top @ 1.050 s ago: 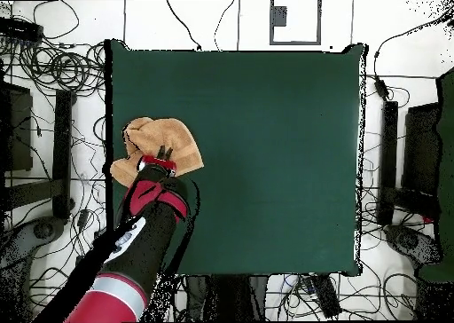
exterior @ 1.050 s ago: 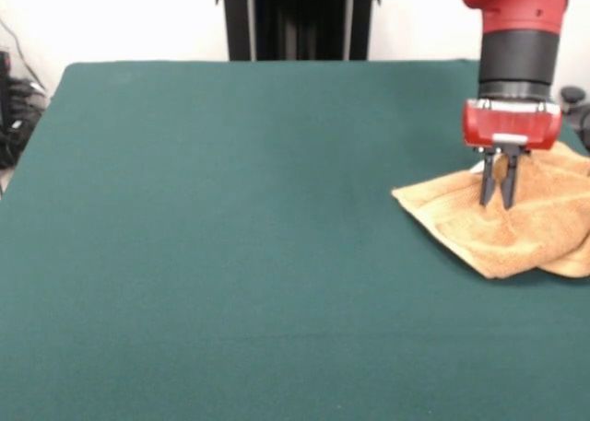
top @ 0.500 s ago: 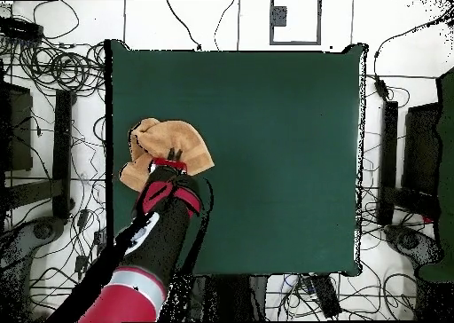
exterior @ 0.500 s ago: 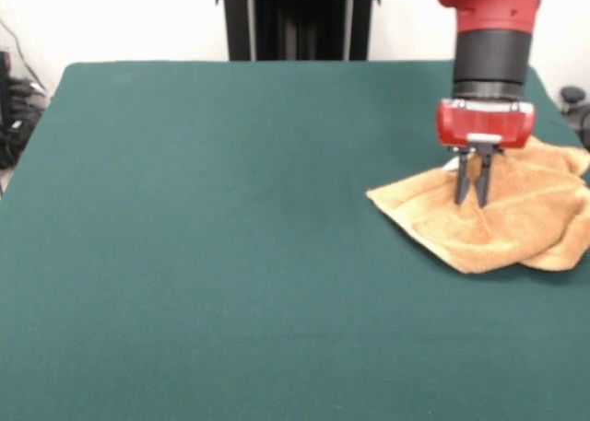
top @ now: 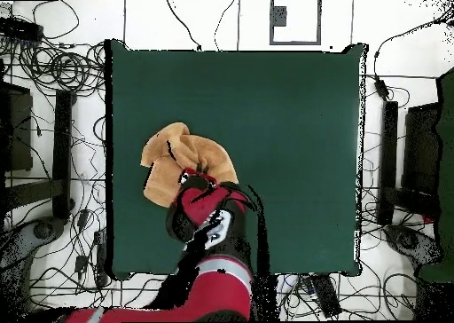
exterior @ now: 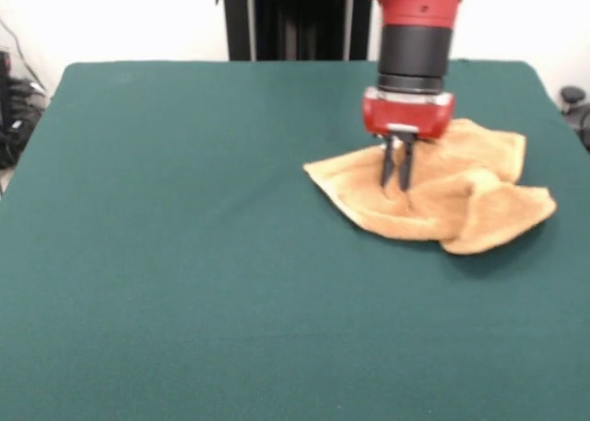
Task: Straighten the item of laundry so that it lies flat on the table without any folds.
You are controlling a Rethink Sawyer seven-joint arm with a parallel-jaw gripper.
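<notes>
Front view: I see the pincer (exterior: 397, 187) pinching the towel (exterior: 433, 197). Towel lies rumpled, folded, at the table's (exterior: 184, 255) 2 o'clock.

I saw the gripper (exterior: 397, 174) pointing down into the crumpled towel (exterior: 433, 196), its fingers close together, seemingly pinching a fold. Most of the cloth lay bunched to its right in the front view on the green table (exterior: 184, 255).

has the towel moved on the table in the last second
Yes. In the front view the towel, pinched by the gripper, slid left, away from the table's right edge.
</notes>
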